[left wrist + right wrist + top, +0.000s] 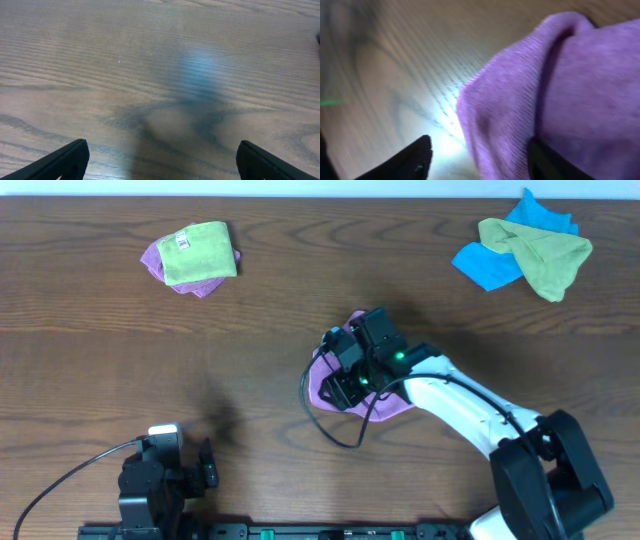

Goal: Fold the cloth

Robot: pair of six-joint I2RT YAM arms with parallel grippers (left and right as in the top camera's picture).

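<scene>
- Over the table's middle, overhead view: the cloth (320,385) lies in a bunched lilac heap, not spread out, with no neat fold showing. The right gripper (347,377) sits directly on top and hides most of it. Only the left rim, a top tip and a lower-right part of fabric show.
- Same view, near edge at left: the left gripper (200,465) is parked well apart from the cloth. A lime-green cloth (198,250) on a purple cloth at far left, and a blue cloth (490,265) with a second green one at far right, are not ours.
- Left wrist view: the fingers are spread wide, with nothing between them but bare table (160,60). The left claw is open and empty.
- Right wrist view: a rounded lilac fold fills the right side of the frame. One finger (420,157) stands clear of the fabric, with lit wood between them. The other is at or under the cloth's edge. We read the claw as parted around the fold, not clamped. We cannot tell whether the far pad touches.
- Step in hand, our judgement: getting hold of an edge or corner, early in the task. Folding proper has not begun.
- Next move calls for closing on the fabric at its edge, then lifting and drawing it out flat. The left arm will likely need to come in to take the opposite corner. We do not see the white tag.
</scene>
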